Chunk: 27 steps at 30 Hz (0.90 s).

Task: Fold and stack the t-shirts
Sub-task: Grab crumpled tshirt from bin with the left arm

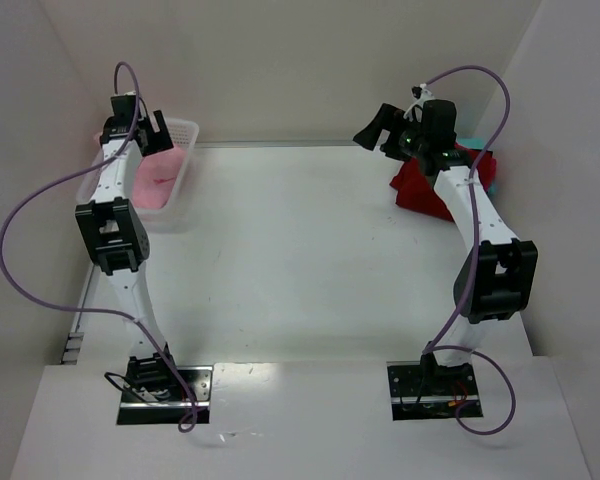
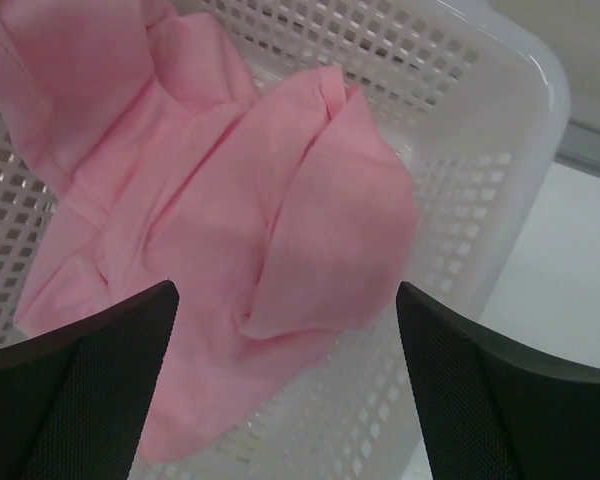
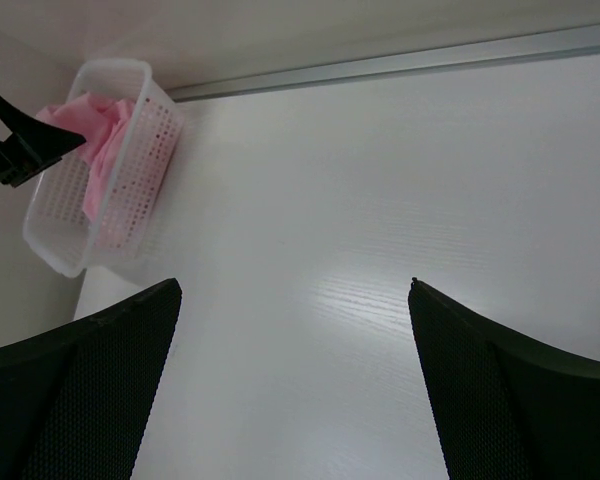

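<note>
Left gripper [image 2: 285, 292]: jaws spread wide, holding nothing, poised above the white plastic mesh basket [image 2: 485, 130] at the far left of the white table [image 1: 300, 250].
Light pink short-sleeved cloth tee [image 2: 230, 210]: crumpled and unfolded inside that basket.
Right gripper [image 3: 295, 288]: jaws released, empty, raised over the table's far right.
Dark red folded shirt [image 1: 418, 190]: lies at the far right corner, partly behind the right arm.
Teal cloth [image 1: 490, 172]: shows at its right edge.

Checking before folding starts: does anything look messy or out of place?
The pink tee lies crumpled in the basket, not spread flat. The red shirt sits at the table's far right, partly hidden by the right arm. Nothing looks spilled or damaged.
</note>
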### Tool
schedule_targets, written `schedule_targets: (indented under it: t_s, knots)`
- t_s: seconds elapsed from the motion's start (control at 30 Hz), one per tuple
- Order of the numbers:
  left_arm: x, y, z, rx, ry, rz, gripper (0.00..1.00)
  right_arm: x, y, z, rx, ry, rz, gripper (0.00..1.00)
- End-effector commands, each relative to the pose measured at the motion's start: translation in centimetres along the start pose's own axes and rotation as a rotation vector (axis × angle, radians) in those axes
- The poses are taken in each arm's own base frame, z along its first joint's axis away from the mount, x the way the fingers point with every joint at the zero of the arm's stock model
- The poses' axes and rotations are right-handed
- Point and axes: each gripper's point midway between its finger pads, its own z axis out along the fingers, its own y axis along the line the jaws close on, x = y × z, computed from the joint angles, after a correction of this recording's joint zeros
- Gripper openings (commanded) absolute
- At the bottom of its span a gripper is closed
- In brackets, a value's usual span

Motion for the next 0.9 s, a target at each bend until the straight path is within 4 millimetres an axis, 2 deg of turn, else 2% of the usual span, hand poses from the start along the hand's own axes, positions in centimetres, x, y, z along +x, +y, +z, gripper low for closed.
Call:
schedule_targets:
  t_s: [0.0, 0.07, 0.1, 0.17, 0.2, 0.27, 0.3, 0.47, 0.53, 0.57, 0.67, 0.7, 0.73, 0.77, 0.83, 0.87]
  knots:
    - [1.0, 1.9, 3.4, -0.098, -0.004, 0.023, 0.96, -1.6, 1.9, -0.4, -0.038, -0.041, -0.016, 1.00]
    - [2.1, 2.2, 4.3, -0.117, 0.015, 0.013, 0.96, -1.2, 1.7, -0.3, -0.035, -0.034, -0.003, 1.00]
    - [1.6, 2.3, 4.2, -0.124, 0.005, 0.012, 0.96, -1.2, 1.7, -0.3, -0.035, -0.033, -0.003, 1.00]
    - [2.8, 2.4, 5.4, -0.128, 0.024, 0.006, 0.96, -0.7, 1.4, -0.3, -0.027, -0.018, 0.004, 1.00]
    - [2.4, 2.4, 5.3, -0.126, 0.015, 0.004, 0.96, -0.4, 1.8, -0.2, -0.034, -0.013, 0.001, 1.00]
    - [3.3, 2.5, 6.2, -0.129, 0.033, 0.007, 0.95, -0.3, 1.4, 0.2, -0.022, -0.010, 0.005, 1.00]
    - [2.9, 2.2, 6.1, -0.117, 0.025, -0.004, 0.95, -0.1, 1.3, 0.1, -0.018, -0.003, 0.008, 1.00]
    - [3.9, 2.3, 6.8, -0.120, 0.045, -0.002, 0.82, -0.2, 1.0, 0.2, -0.002, -0.011, 0.008, 1.00]
    - [3.9, 2.3, 6.8, -0.120, 0.045, -0.002, 0.73, -0.5, 1.3, -0.1, -0.005, -0.019, 0.005, 1.00]
    - [3.9, 2.3, 6.8, -0.120, 0.045, -0.002, 0.63, -0.1, 1.1, -0.1, -0.002, -0.011, 0.008, 1.00]
    - [3.9, 2.3, 6.8, -0.120, 0.045, -0.002, 0.44, 0.3, 0.8, 0.0, 0.003, -0.002, 0.012, 1.00]
    - [3.3, 2.4, 6.4, -0.127, 0.031, -0.003, 0.37, 0.3, 0.8, 0.0, 0.003, -0.002, 0.012, 1.00]
    - [2.6, 2.3, 5.9, -0.125, 0.018, -0.004, 0.21, 0.2, 0.9, -0.2, -0.001, -0.010, 0.009, 1.00]
    - [2.8, 2.3, 5.8, -0.127, 0.026, -0.012, 0.14, 0.3, 1.0, -0.4, -0.001, -0.010, 0.009, 1.00]
    - [1.1, 2.1, 4.4, -0.121, -0.010, -0.017, 0.02, 0.6, 0.8, -0.3, 0.003, -0.002, 0.012, 1.00]
    - [0.6, 2.0, 3.9, -0.119, -0.022, -0.018, 0.00, 0.4, 1.1, -0.6, -0.001, -0.011, 0.008, 1.00]
